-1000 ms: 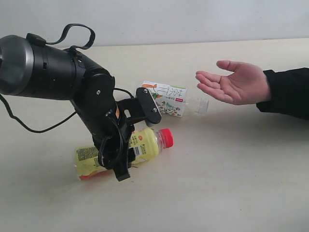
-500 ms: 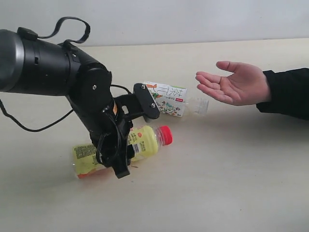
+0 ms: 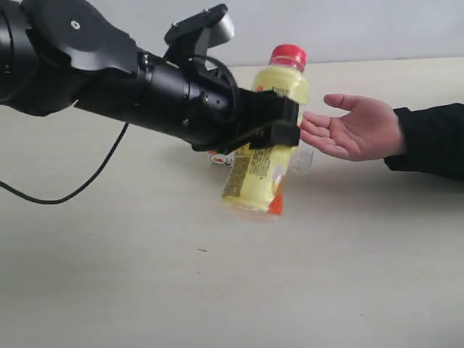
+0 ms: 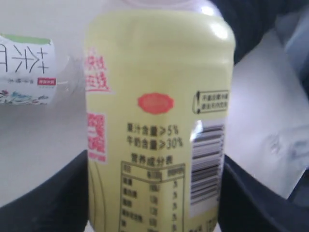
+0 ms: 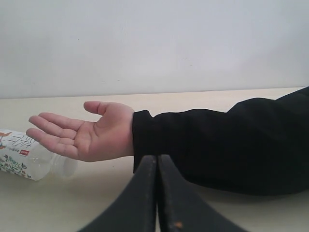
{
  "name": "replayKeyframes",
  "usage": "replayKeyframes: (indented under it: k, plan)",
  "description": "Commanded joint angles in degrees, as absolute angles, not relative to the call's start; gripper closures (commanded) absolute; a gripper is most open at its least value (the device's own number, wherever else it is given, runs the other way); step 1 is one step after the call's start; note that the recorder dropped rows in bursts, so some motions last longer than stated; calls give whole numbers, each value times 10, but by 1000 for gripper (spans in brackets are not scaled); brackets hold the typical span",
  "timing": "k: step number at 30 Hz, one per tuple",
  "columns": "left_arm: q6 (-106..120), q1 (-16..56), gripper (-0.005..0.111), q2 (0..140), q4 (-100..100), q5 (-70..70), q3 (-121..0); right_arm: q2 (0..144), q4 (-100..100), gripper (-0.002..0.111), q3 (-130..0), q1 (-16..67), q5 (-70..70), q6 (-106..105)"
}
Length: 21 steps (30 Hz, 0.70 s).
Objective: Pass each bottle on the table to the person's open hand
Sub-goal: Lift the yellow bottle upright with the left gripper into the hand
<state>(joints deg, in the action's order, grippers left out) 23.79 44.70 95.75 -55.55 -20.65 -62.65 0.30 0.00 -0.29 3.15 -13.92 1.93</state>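
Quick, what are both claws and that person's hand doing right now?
Left gripper: closed on the yellow-labelled bottle.
Right gripper: closed, holding nothing.
Person's hand: open, palm up, empty.

Glossy yellow plastic bottle [image 3: 255, 174], matt black pincer [image 3: 280, 125], smooth pale beige table [image 3: 341, 283].

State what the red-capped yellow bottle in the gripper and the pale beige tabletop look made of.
Red-capped yellow bottle: probably thin plastic, glossy, with bright glints on its printed wrap label. Pale beige tabletop: matte, no glare; laminate or wood, cannot tell which.
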Motion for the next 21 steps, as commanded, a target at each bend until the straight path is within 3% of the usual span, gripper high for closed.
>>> replayKeyframes:
  k: [1, 10, 21]
  plan:
    - [258, 456, 106, 981, -705, -146, -661, 0, -4, 108, 0, 33, -136, 17]
    - [215, 499, 107, 1070, -585, -157, -819, 0, -4, 108, 0, 33, -136, 17]
    - [-346, 498, 107, 1186, -109, -261, -982, 0, -4, 108, 0, 33, -136, 17]
